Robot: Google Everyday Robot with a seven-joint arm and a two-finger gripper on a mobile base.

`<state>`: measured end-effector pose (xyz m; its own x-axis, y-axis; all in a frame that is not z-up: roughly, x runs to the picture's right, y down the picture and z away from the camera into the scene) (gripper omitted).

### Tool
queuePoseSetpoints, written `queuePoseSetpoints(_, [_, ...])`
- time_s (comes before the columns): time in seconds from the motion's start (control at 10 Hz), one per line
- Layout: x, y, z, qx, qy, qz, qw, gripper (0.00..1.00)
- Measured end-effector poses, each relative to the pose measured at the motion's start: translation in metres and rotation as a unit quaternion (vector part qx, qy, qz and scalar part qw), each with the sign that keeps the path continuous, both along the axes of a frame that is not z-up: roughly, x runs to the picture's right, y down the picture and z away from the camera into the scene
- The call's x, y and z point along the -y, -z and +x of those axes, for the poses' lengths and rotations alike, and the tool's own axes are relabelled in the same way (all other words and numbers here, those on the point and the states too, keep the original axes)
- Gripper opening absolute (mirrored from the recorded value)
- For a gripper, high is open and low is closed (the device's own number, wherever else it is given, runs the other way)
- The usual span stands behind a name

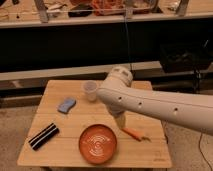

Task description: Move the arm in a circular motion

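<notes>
Parts of the arm (150, 105) are cut off. Its thick cream-white tube leaves the picture at the right edge, so the base and the rest of the robot are out of sight. The hand (119, 123) is only a narrow beige taper hanging below the rounded joint, and it is too small and soft to make out; whether it is open or closed cannot be told. It grips nothing that can be seen.

The arm's long tube runs from the lower right up and to the left, across the right half of the wooden bench (145, 152). It ends in the bulbous joint over the back middle of the bench. From that joint the short tip turns straight down, so the hand points at the bench top. Small dark holes dot the side of the tube.

The hand hangs between an orange plate (98, 143) at the front and a carrot (134, 134) to its right, near both. Whether it touches the wood is unclear. A pale cup (90, 91) stands just beside the joint, its right edge meeting the arm in this view. A blue sponge (66, 105) lies further left, and a black-and-white striped block (43, 136) sits near the front left corner. Behind the bench, dark shelving holds clutter too blurred to name.
</notes>
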<state>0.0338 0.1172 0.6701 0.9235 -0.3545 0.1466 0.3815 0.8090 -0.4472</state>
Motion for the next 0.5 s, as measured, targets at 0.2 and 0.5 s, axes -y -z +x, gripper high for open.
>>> queuePoseSetpoints(0.2, [0.01,-0.009,-0.022,0.009,0.008,0.006,0.9999,0.8])
queuePoseSetpoints(0.5, [0.026,-0.023,-0.046,0.023,0.024,0.012,0.9994,0.8])
